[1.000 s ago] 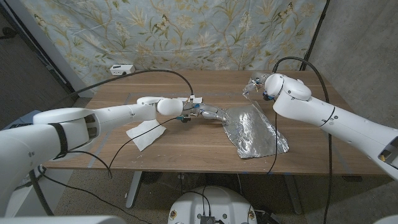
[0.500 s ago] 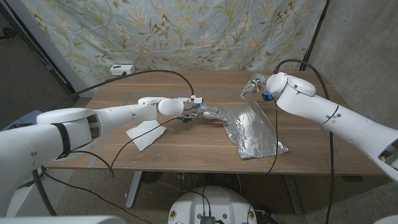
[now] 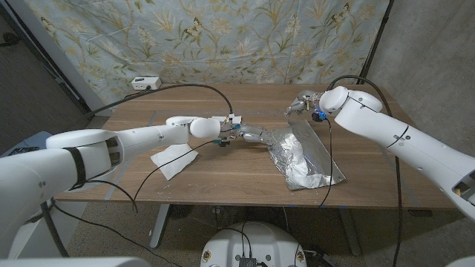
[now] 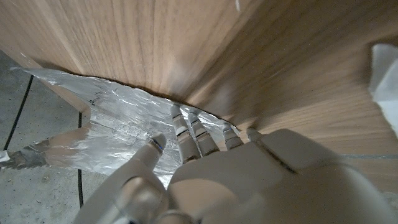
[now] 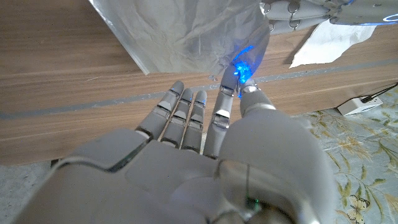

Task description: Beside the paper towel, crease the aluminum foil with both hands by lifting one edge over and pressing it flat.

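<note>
I've got the foil [image 3: 303, 152] lying crumpled on the table [image 3: 223, 167], right of centre, with the towel [image 3: 172, 159] well apart to its left. My left hand [image 3: 249, 134] reaches across and rests its fingertips [image 4: 186, 121] on the foil's left edge — I read that as an anchor so the sheet doesn't slide while the other side goes over. My right hand [image 3: 303, 103] sits at the far corner; the wrist view shows the thumb and one finger [image 5: 227, 102] pinching the foil's corner, other fingers straight and loose. That corner looks lifted off the wood. Fold not made yet — next it needs a carry over toward the anchored side, then a press.
</note>
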You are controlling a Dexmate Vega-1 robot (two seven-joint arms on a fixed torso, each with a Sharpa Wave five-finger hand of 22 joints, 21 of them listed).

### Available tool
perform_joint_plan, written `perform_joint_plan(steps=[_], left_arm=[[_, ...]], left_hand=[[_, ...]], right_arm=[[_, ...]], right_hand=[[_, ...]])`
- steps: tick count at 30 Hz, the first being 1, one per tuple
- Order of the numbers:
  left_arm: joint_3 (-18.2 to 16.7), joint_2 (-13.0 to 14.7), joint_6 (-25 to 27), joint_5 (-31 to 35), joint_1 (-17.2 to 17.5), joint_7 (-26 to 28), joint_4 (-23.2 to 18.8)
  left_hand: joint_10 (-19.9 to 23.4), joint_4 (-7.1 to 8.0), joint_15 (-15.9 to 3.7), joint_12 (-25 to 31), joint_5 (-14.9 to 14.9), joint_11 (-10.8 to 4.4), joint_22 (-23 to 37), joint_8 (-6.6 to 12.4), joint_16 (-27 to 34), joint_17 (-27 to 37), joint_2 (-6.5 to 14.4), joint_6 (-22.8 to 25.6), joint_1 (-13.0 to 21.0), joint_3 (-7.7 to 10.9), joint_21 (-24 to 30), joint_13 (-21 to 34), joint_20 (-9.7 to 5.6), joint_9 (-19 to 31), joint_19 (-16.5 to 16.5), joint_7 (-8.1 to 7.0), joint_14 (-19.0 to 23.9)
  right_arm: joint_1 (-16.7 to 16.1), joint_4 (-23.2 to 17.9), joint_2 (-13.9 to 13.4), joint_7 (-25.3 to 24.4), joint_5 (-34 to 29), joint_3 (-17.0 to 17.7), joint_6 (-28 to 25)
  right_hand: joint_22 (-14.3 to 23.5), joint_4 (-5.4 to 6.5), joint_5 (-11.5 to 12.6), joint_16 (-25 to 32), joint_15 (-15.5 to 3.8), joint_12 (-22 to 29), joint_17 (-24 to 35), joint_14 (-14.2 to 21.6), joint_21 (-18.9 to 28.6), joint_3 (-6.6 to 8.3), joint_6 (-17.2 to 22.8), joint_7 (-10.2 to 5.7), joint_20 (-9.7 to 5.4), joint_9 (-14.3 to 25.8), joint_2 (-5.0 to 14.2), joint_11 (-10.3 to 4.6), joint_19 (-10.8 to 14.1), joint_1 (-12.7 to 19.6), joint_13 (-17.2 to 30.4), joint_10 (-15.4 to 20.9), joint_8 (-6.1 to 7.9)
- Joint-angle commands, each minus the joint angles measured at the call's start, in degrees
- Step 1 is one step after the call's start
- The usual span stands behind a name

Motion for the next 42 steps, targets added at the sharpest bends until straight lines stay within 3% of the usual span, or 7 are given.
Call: perform_joint_plan(steps=[1,18,29,42], left_arm=[[-0.21,0.82,1.09,-0.45,0.25,-0.74,-1.68],[-1.0,5.66,4.84,-0.43,-0.62,0.54,-11.26],[-1.36,8.38,5.96,-0.27,-1.76,1.31,-15.68],[-1.66,9.91,7.04,-0.39,-2.32,2.26,-17.96]], left_hand=[[1.45,-0.48,0.2,0.43,-0.21,1.88,0.33,0.56,0.01,0.21,0.21,0.93,0.57,0.26,0.23,0.35,0.08,1.98,-4.97,1.27,0.34],[0.99,-0.95,0.3,0.33,-0.18,1.95,0.33,0.49,-0.03,0.22,0.3,0.66,1.09,0.48,0.17,0.36,0.2,2.0,-4.95,1.3,0.27],[0.52,-1.26,0.41,0.25,-0.17,1.97,0.33,0.39,-0.04,0.23,0.32,0.29,1.44,0.58,0.15,0.37,0.3,2.02,-4.91,1.4,0.25],[0.13,-1.54,0.42,0.21,-0.19,1.86,0.34,0.3,-0.02,0.23,0.26,-0.13,1.71,0.59,0.14,0.39,0.39,2.04,-4.85,1.46,0.3]], right_arm=[[-1.91,1.61,0.29,-1.75,5.25,2.41,2.29],[-3.69,3.22,-0.2,-2.99,8.73,4.39,5.25],[-4.06,3.92,-0.27,-3.36,9.81,4.89,6.18],[-4.08,4.54,-0.56,-3.63,10.35,5.23,6.79]], right_hand=[[0.32,0.73,-0.3,-0.34,0.73,-0.23,0.21,-0.14,0.05,-0.9,-1.28,0.26,0.63,0.24,0.23,0.46,-0.21,-1.86,0.27,-0.47,-0.57],[0.32,1.91,-0.2,-0.68,1.04,-0.28,0.3,-0.96,-0.25,-2.27,-3.86,0.6,0.75,0.02,0.43,0.65,-1.08,-4.94,0.33,-1.52,-1.99],[0.3,1.26,0.04,-0.89,1.4,-0.21,0.07,-1.16,-0.24,-2.67,-4.81,0.93,1.06,-0.17,-0.29,0.95,-1.12,-4.92,0.33,-1.83,-2.62],[0.3,1.11,0.19,-0.92,1.33,-0.13,0.06,-1.26,-0.26,-2.73,-4.95,0.9,0.97,-0.29,-0.02,0.84,-1.25,-5.02,0.33,-1.94,-2.86]])
